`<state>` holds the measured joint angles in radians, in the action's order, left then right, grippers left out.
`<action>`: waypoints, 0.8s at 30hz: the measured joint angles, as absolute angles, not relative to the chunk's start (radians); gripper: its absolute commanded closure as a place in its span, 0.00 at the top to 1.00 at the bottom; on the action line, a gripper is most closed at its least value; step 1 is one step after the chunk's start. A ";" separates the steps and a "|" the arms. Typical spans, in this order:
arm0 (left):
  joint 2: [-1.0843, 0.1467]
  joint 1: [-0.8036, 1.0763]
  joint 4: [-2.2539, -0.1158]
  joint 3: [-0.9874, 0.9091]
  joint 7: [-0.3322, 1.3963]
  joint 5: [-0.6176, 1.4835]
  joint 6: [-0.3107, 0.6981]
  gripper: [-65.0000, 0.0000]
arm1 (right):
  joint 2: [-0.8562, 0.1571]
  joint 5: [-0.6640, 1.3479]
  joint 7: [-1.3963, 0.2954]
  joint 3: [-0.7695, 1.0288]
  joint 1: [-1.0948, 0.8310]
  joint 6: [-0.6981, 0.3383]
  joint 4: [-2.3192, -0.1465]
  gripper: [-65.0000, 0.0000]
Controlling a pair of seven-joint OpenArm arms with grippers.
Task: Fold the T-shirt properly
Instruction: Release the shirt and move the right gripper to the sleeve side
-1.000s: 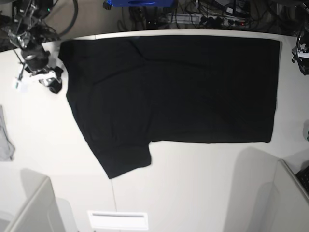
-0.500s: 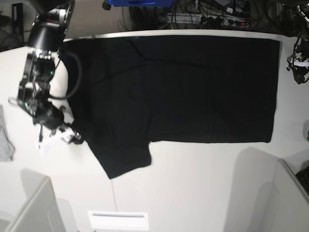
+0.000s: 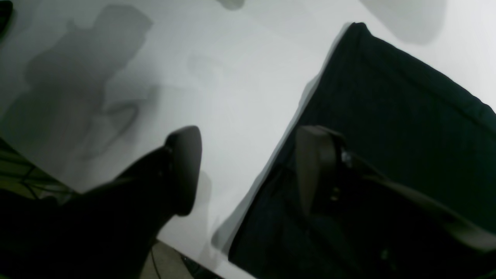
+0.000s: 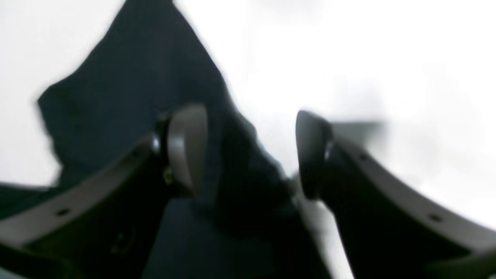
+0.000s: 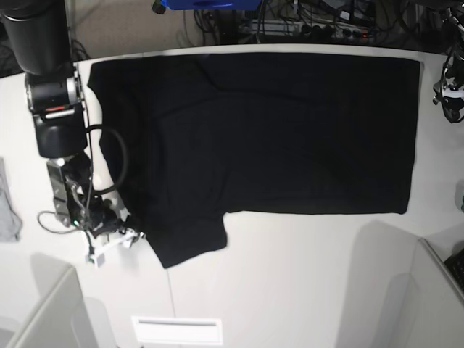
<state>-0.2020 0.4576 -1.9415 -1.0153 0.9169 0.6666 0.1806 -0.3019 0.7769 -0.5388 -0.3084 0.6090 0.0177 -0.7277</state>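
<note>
The T-shirt (image 5: 268,138) is lying spread flat and dark side up on the white table (image 5: 304,283), its body stretched wide and one short sleeve (image 5: 185,243) sticking out toward the near edge. No print or neck label is showing in these views. Judging by this, no fold is made yet: the whole job of bringing the sleeves and sides in, then doubling the body, is still ahead.

The right gripper (image 4: 248,155) is hovering with its jaws spread over the sleeve's outer edge, one finger above the black cloth and the other above bare table; the blurred wrist view shows nothing pinched yet. It looks to be lining up a first grasp there.

The left gripper (image 3: 248,170) is likewise gaping and empty, straddling the shirt's straight hem edge (image 3: 279,155), with cloth under one finger and table under the other.

A small grey cloth (image 5: 7,206) is lying apart, beyond the right arm.
</note>
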 measured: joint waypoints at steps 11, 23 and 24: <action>-0.204 0.456 -1.927 -1.016 0.916 0.667 0.181 0.57 | -0.271 0.778 -0.456 -0.526 0.715 0.015 -0.571 0.69; -0.204 0.452 -1.885 -1.016 0.917 0.664 0.181 0.57 | -0.237 0.777 -0.419 -0.530 0.683 0.014 -0.568 0.66; -0.205 0.452 -1.885 -1.016 0.916 0.664 0.181 0.57 | -0.238 0.777 -0.416 -0.530 0.680 0.014 -0.568 0.61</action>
<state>-0.2047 0.4519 -1.8847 -1.0157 0.9165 0.6640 0.1810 -0.2378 0.7769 -0.4156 -0.5297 0.6804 0.0135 -0.5678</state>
